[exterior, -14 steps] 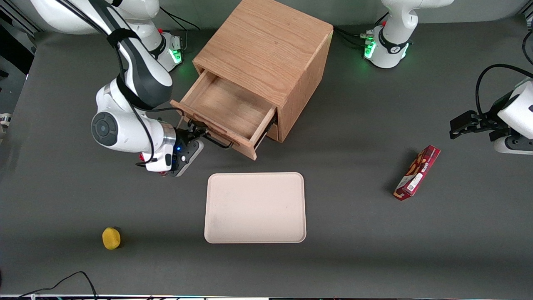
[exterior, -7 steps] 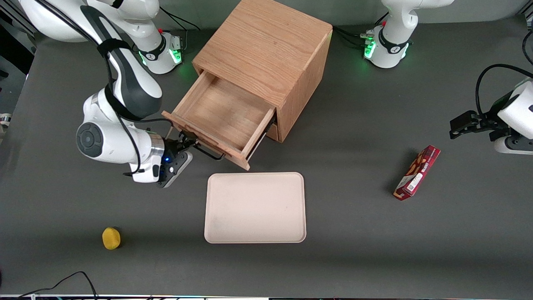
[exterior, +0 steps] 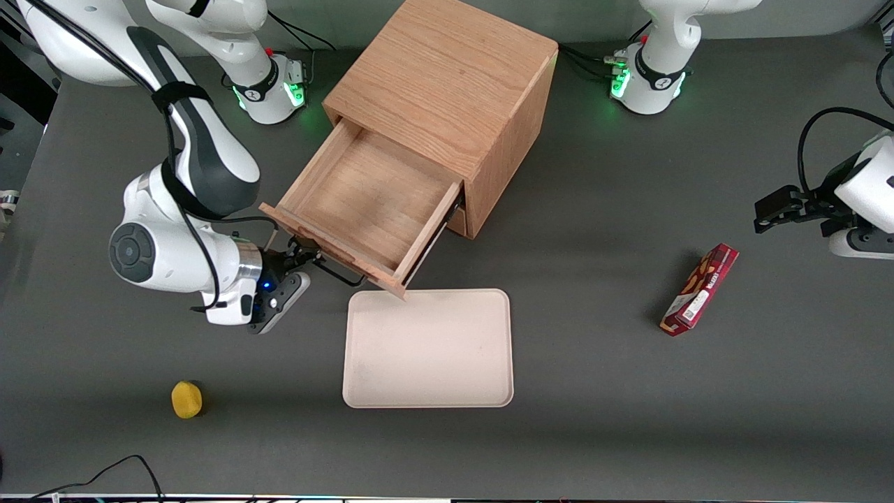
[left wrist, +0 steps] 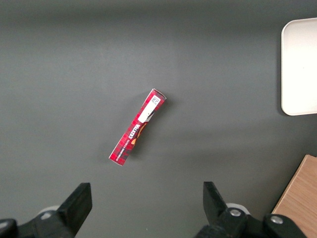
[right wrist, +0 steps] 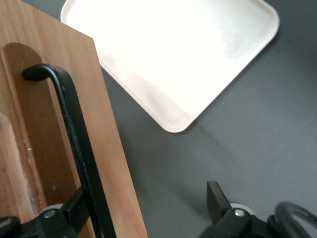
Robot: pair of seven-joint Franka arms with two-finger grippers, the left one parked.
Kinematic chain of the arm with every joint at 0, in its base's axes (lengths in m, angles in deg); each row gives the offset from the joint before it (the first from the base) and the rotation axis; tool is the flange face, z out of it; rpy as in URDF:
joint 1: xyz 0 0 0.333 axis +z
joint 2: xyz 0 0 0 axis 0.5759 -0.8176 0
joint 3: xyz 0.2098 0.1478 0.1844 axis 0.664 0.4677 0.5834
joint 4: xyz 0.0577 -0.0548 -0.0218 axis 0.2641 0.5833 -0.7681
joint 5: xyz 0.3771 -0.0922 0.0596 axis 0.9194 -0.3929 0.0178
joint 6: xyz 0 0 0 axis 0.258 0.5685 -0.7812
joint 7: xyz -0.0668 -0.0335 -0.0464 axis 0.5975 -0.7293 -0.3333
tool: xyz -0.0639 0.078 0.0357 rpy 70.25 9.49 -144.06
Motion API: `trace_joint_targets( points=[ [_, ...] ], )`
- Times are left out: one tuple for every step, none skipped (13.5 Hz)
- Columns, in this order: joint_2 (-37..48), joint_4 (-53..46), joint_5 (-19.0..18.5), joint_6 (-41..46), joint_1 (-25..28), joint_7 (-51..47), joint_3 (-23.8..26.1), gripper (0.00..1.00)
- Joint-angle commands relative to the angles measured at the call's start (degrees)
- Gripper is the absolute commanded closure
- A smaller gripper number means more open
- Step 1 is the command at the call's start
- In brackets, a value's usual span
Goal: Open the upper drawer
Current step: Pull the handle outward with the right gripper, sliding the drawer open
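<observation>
We see the upper drawer (exterior: pixel 363 195) pulled well out of the oak cabinet (exterior: pixel 447 77), its bare wooden floor open to view with nothing lying in it. The drawer juts toward the front camera and toward the working arm's end of the counter (exterior: pixel 628 419). In the front view, one corner of its front panel overlaps the far edge of the tray (exterior: pixel 427 349).

The tool (exterior: pixel 302 260) sits at the drawer's front, level with the black handle (exterior: pixel 339 272), nearer the camera than the cabinet. In the wrist view the tool (right wrist: pixel 146 193) is released, its fingers spread wide. One finger (right wrist: pixel 74 206) lies against the handle (right wrist: pixel 74 134) by the wooden front, while the other finger (right wrist: pixel 216 196) hangs over bare counter, well apart from the bar. The handle thus stands between the fingers, close to one of them and not clamped.

The pale tray (right wrist: pixel 168 49) rests flat on the counter just in front of the drawer and carries nothing. A small yellow object (exterior: pixel 186 399) lies near the front edge at the working arm's end. A red box (exterior: pixel 700 290) lies toward the parked arm's end, well apart from the tray; the left wrist view shows that box (left wrist: pixel 137 127) flat on the counter, and a corner of the tray (left wrist: pixel 299 64).
</observation>
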State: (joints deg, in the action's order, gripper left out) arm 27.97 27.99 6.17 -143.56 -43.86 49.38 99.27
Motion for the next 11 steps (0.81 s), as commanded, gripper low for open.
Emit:
trace_joint_targets(
  points=[
    [-2.92, -5.05, -1.64, 2.25, 0.18, 0.78, -0.36, 0.0],
    [-3.28, -5.58, -1.82, 2.52, 0.18, 0.87, -0.36, 0.0],
    [-3.71, -5.94, -2.78, 2.52, 0.18, 0.87, -0.36, 0.0],
    [-3.81, -6.46, -3.14, 2.61, 0.18, 0.87, -0.36, 0.0],
    [-3.89, -6.56, -3.14, 3.13, 0.18, 0.87, -0.36, 0.0],
    [-3.9, -6.99, -3.14, 4.18, 0.18, 0.78, -0.36, 0.0],
    [-3.63, -8.21, -3.14, 5.84, 0.35, 0.61, -0.36, 0.0],
    [-3.28, -9.88, -3.14, 8.29, 0.7, 0.35, -0.27, 0.0],
    [-2.41, -11.11, -2.97, 10.32, 0.7, 0.08, -0.19, 0.0],
    [-1.18, -11.65, -2.79, 11.99, 0.36, -0.09, -0.01, 0.0],
    [0.57, -11.83, -2.7, 13.05, 0.27, -0.36, -0.01, 0.0]
  ],
)
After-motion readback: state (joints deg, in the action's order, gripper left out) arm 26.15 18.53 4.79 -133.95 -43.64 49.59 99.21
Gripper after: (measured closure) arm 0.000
